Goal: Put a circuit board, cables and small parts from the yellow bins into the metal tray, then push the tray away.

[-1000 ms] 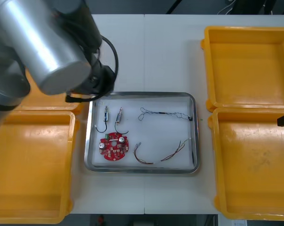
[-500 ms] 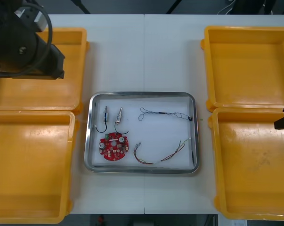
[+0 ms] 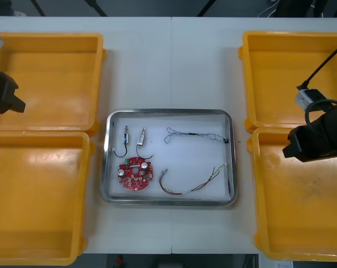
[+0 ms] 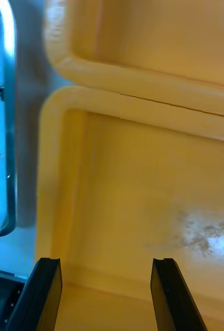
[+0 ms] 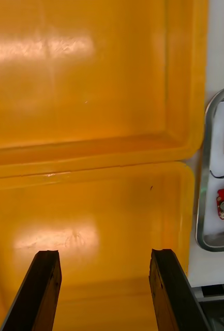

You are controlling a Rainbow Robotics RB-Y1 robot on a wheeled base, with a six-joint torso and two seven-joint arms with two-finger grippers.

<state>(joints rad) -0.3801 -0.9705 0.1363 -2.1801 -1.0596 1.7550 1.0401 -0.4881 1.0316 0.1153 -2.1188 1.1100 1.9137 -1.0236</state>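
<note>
1. Metal tray (image 3: 169,113): a rounded-corner rectangle with a shiny rim and a white inside. It is set mid-worktop (image 3: 171,61), between the two pairs of bins.
2. Yellow bins: glossy moulded plastic with rounded rims and smooth floors. They are the far left bin (image 3: 51,84), near left bin (image 3: 37,195), far right bin (image 3: 297,78) and near right bin (image 3: 302,212).
3. Tray contents:
   - A round red circuit board (image 3: 135,173) is seated in the near-left corner.
   - Two small metal parts (image 3: 142,135), slim and cylindrical, are placed just beyond the board. A hooked black cable (image 3: 120,152) is seen under each.
   - A thin twisted blue and white cable (image 3: 196,135) is stretched across the far right.
   - Curved red and yellow cables (image 3: 190,185) are laid in the near right.
4. Left jaws: held over the left bins at the worktop's left edge. The black fingers (image 5: 44,289) are spread apart with nothing gripped, and bin floor is seen between them.
5. Right jaws: held above the near right bin, by its far-left corner. The fingers (image 4: 171,295) are spread apart with nothing gripped. A dull scuffed patch (image 4: 205,232) is noted on the bin floor ahead.
6. Tray versus jaws: the tray lies between the two sets and well apart from both. In each wrist view its rim is seen past the bin wall, off to the side of the fingers.
</note>
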